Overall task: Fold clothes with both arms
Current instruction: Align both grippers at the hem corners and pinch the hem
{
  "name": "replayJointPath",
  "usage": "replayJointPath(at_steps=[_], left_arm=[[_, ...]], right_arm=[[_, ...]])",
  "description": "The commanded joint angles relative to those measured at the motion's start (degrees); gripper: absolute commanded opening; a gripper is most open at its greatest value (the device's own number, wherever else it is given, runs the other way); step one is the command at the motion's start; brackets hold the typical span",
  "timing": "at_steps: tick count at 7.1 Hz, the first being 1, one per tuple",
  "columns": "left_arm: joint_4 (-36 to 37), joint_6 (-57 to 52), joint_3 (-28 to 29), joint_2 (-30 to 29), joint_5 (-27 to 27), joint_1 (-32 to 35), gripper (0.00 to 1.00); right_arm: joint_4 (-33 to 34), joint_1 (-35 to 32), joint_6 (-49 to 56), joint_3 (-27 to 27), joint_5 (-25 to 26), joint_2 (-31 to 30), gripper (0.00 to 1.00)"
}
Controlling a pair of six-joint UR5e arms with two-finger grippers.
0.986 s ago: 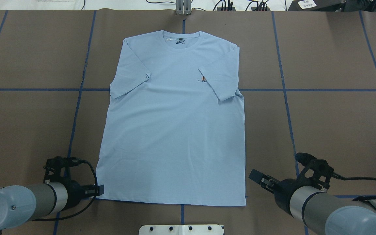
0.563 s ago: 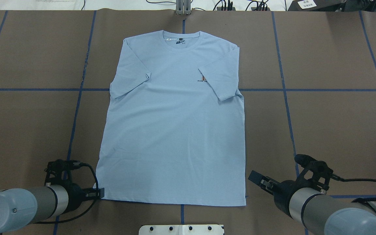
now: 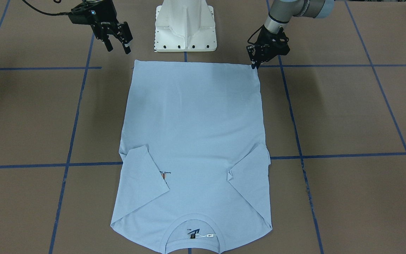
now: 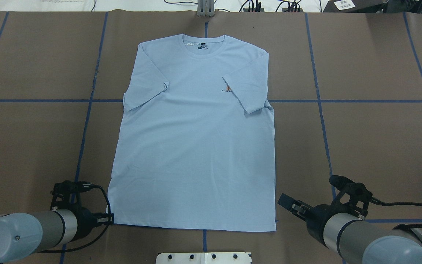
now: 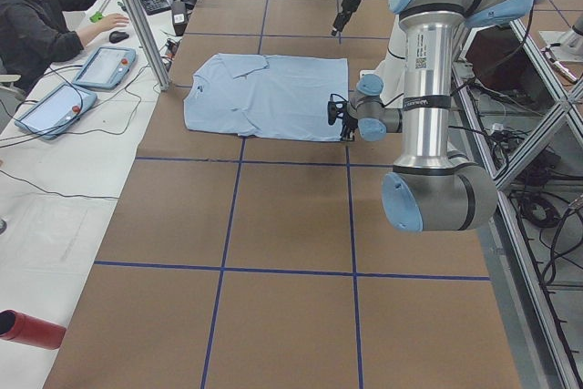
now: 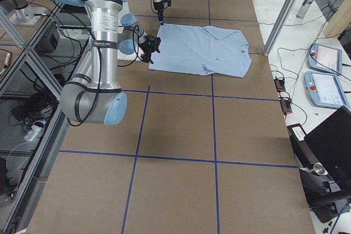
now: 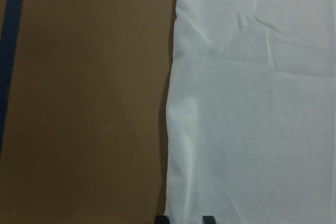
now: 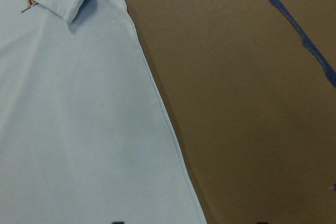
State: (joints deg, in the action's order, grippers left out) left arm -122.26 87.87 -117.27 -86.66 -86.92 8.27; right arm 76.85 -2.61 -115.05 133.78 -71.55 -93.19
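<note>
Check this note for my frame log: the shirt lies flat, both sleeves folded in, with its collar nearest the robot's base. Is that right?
No. The shirt lies flat, both sleeves folded in, but its hem is nearest the robot's base; the collar lies at the far end. The front-facing view shows it.

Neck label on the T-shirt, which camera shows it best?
Exterior front-facing: the neck label lies nearest that camera, large and unobstructed. Overhead shows it small and far; side views, too tiny; wrist cameras miss it.
</note>
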Motion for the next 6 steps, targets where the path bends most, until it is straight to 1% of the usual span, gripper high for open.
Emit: replayJointPath(at_steps=[1, 2, 3, 4, 5, 6], left_arm=[[0.0, 0.0, -0.2, 0.0, 0.1, 0.0, 0.0], [0.0, 0.0, -0.8, -0.3, 0.2, 0.0, 0.0], [0.0, 0.0, -0.9, -0.5, 0.1, 0.1, 0.0], [0.0, 0.0, -1.5, -0.7, 0.1, 0.1, 0.0], [0.0, 0.0, -2.7, -0.6, 0.0, 0.1, 0.0], [0.0, 0.0, -3.1, -0.7, 0.0, 0.1, 0.0]], right_arm=[[0.0, 2.5, -0.3, -0.9, 3.2, 0.4, 0.87], [0.3, 3.7, -3.6, -2.2, 5.1, 2.5, 0.8], [4.7, 4.4, -7.4, -3.9, 5.3, 5.8, 0.72], [14.5, 5.1, -10.4, -4.2, 5.4, 11.2, 0.72], [18.6, 7.6, -15.2, -6.4, 5.5, 13.3, 0.71], [18.7, 7.9, -15.9, -8.8, 5.6, 13.4, 0.7]])
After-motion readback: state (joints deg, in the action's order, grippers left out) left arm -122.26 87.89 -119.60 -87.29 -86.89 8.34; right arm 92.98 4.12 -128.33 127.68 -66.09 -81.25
